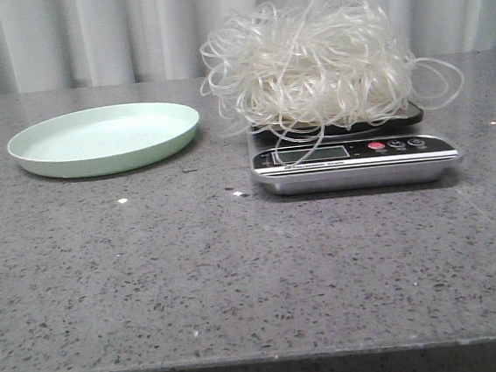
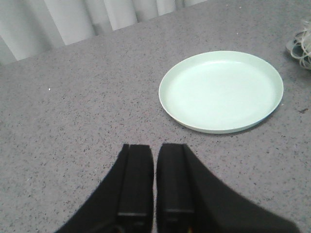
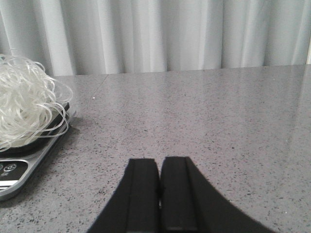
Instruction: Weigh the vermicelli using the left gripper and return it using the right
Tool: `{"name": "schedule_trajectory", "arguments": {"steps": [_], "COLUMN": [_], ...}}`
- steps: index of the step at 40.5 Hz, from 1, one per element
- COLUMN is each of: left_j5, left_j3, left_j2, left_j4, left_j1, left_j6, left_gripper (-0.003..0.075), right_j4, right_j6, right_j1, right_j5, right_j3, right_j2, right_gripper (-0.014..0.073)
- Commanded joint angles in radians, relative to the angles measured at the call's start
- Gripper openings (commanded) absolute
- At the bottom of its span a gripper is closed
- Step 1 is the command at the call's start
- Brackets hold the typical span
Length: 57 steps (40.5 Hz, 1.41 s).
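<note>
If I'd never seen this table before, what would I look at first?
Probably the vermicelli, a big fluffy whitish tangle piled on the kitchen scale toward the right of the table, spilling over its edges. Next, the empty pale green plate on the left. Neither gripper is touching anything.

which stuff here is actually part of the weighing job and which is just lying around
Part of the job:
- vermicelli, piled on the scale
- digital kitchen scale
- pale green plate, empty
- left gripper, shut
- right gripper, shut

Just lying about:
- small white crumbs on the grey stone table
- pleated curtain behind
</note>
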Motion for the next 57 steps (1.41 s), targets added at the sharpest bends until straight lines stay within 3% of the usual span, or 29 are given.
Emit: {"name": "schedule_trajectory", "arguments": {"steps": [1, 16, 26, 34, 50, 57], "left_j5": [-0.139, -0.382, -0.403, -0.403, -0.403, -0.427], "left_j3": [0.047, 0.229, 0.23, 0.23, 0.23, 0.23], "left_j2": [-0.055, -0.216, -0.218, -0.218, -0.218, -0.218], "left_j4": [0.0, -0.008, -0.008, -0.008, -0.008, -0.008], "left_j1": [0.0, 0.0, 0.0, 0.0, 0.0, 0.0], "left_j6": [-0.044, -0.09, -0.09, -0.09, -0.09, -0.09], "left_gripper": [0.0137, 0.0137, 0.0137, 0.0137, 0.0137, 0.0137], "right_j4": [-0.002, -0.002, -0.002, -0.002, 0.084, 0.084], "right_j6": [0.002, 0.002, 0.002, 0.002, 0.002, 0.0], "right_j1": [-0.004, -0.004, -0.004, -0.004, 0.001, 0.053], "right_j5": [-0.082, -0.083, -0.142, -0.019, 0.227, 0.366], "right_j3": [-0.008, -0.008, -0.07, -0.296, -0.872, -1.076], "right_j2": [-0.017, -0.017, -0.016, 0.094, 0.635, 0.817], "right_gripper": [0.0151, 0.0151, 0.0151, 0.0151, 0.0152, 0.0153]}}
